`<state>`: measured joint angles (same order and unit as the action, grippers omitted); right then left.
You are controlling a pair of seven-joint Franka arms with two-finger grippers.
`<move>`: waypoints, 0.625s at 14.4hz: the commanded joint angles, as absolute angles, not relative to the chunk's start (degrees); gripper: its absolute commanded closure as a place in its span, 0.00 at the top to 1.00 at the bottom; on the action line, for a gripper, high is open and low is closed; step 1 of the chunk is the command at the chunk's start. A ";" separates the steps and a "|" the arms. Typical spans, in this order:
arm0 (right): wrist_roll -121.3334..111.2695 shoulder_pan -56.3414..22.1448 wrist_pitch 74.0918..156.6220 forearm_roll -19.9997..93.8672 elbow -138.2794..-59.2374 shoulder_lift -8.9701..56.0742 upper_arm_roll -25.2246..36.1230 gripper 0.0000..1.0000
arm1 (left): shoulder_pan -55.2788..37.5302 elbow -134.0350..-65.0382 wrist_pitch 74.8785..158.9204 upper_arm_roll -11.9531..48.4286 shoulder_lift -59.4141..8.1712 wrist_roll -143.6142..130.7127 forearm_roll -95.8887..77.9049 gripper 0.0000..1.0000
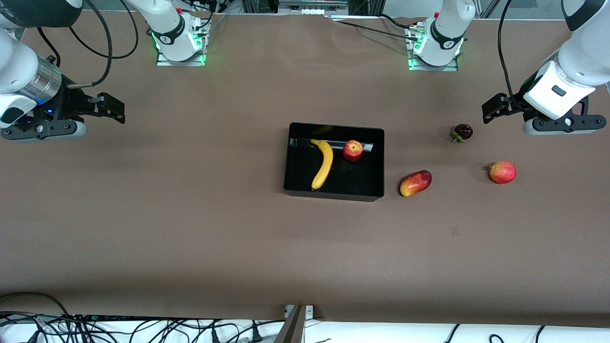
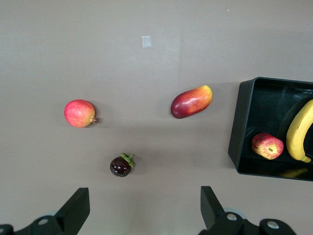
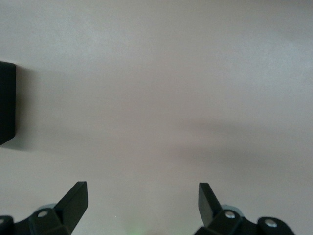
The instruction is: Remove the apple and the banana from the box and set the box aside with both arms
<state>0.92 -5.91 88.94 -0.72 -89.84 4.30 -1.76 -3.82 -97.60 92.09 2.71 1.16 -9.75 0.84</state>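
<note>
The black tray (image 1: 333, 193) sits at the middle of the table. The yellow banana (image 1: 323, 163) and the small red apple (image 1: 352, 150) lie inside it, side by side and apart. The left wrist view shows the tray (image 2: 242, 127), the apple (image 2: 267, 146) and the banana (image 2: 299, 132). My left gripper (image 1: 492, 109) hangs open and empty over the table at the left arm's end, near the mangosteen (image 1: 462, 132); in its wrist view it (image 2: 145, 205) holds nothing. My right gripper (image 1: 114, 108) hangs open and empty over bare table at the right arm's end (image 3: 143, 200).
A red-yellow mango (image 1: 415, 183) lies beside the tray toward the left arm's end. A second round red fruit (image 1: 503, 172) lies beside the mango, farther toward that end. The mangosteen (image 2: 121, 165) is farther from the front camera than both. A tray corner (image 3: 6, 103) shows in the right wrist view.
</note>
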 commanded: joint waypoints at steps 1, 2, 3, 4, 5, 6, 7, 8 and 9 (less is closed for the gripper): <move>1.23 -5.80 88.07 -0.35 -89.12 4.13 -2.02 1.00 | -3.60 -98.61 92.29 3.16 2.37 -8.96 2.20 1.00; 1.23 -5.80 88.07 -0.35 -89.12 4.13 -2.02 1.00 | -3.60 -98.61 92.37 3.16 2.37 -8.96 2.11 1.00; 1.23 -5.80 88.07 -0.35 -89.12 4.13 -2.02 1.00 | -3.60 -98.61 92.29 3.16 2.37 -8.96 2.11 1.00; 1.23 -5.80 88.07 -0.35 -89.12 4.13 -2.02 1.00 | -3.60 -98.61 92.20 3.25 2.37 -8.96 2.20 1.00; 1.23 -5.80 88.07 -0.35 -89.12 4.13 -2.02 1.00 | -3.60 -98.61 92.20 3.25 2.37 -8.96 2.20 1.00; 1.32 -5.80 88.07 -0.35 -89.12 4.13 -2.02 1.00 | -3.86 -98.61 92.20 3.77 2.37 -8.88 2.28 1.00; 1.23 -5.80 88.07 -0.35 -89.12 4.13 -2.02 1.00 | -3.87 -98.61 91.68 5.69 2.46 -8.96 2.37 1.00; 1.23 -5.80 88.07 -0.35 -89.12 4.13 -2.02 1.00 | -3.87 -98.61 90.71 7.02 2.46 -9.05 2.37 1.00; 1.23 -5.80 88.07 -0.35 -89.12 4.13 -2.02 1.00 | -3.87 -98.79 90.09 7.29 2.29 -9.05 2.37 1.00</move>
